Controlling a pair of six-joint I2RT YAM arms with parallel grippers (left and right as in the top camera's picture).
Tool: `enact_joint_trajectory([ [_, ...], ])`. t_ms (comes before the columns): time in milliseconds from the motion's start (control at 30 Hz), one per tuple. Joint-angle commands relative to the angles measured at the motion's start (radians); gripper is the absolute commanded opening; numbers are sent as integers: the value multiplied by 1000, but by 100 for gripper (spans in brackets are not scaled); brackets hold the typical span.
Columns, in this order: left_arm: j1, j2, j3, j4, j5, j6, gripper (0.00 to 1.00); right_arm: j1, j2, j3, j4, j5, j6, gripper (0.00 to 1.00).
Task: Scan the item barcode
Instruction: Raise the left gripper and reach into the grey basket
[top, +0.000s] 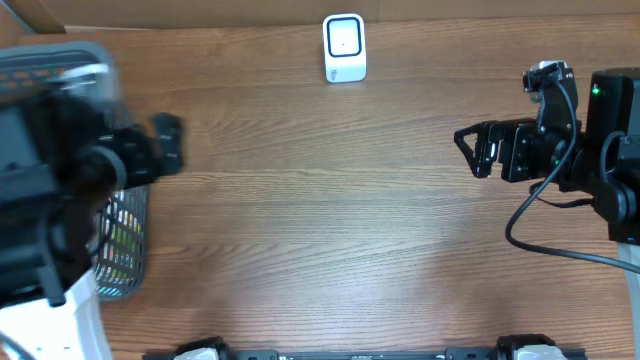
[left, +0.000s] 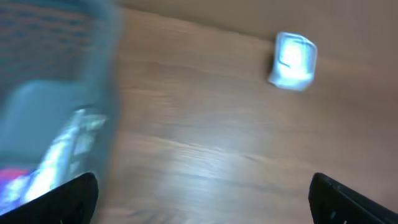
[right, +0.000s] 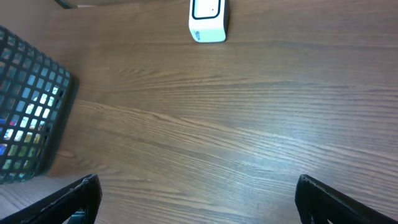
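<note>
Item lies in the basket at the left of the frame; both grippers are empty.
Your left gripper has its jaws spread wide with nothing between them, near the basket. The right gripper is just as wide and empty at the right edge. If you reach in loosely, a finger may catch the mesh wall and drag or tip the basket. The contents are blurred, so you cannot tell which way the barcode faces, and a grip laid over it would block the read. The scanner stands at upper centre close to the table's far edge, where a hard approach could knock it over. The bare table across the middle gives you wide room to carry and turn.
</note>
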Motion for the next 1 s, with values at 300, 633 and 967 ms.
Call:
enact_joint_trajectory([
  [300,519,124,34,-34,38,-120,100,5,33,22,-64,31,-8,100],
  [633,568,420,34,-17,38,-117,99,5,84,22,-78,38,-8,100],
  [967,538,613,32,38,100,-6,98,5,107,22,-77,40,-8,100],
])
